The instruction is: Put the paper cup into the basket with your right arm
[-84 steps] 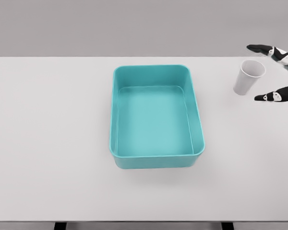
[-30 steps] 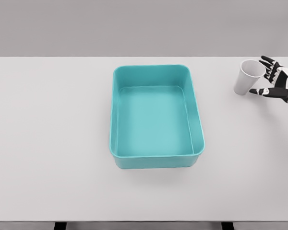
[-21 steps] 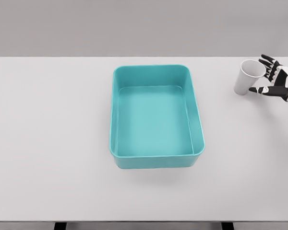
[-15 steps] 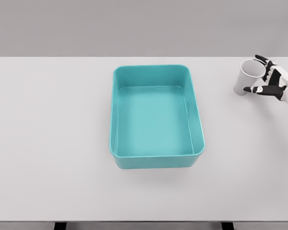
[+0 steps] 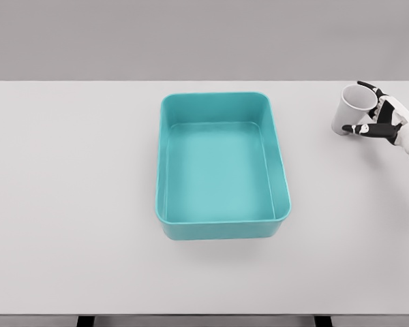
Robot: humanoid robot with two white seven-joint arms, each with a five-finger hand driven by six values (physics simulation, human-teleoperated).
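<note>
Currently the right hand (image 5: 382, 119) at the right edge of the frame is closed around the cup (image 5: 351, 111), thumb across its front and fingers behind its rim. The cup stands upright on the white counter (image 5: 75, 177) in the upper right, well apart from the teal basket (image 5: 165, 163) at centre.

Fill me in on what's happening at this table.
The right robot hand has its fingers wrapped around a white paper cup that stands upright near the table's far right edge. The cup is not yet lifted. The teal basket sits empty in the middle, well to the cup's left. The left arm is out of view.
</note>
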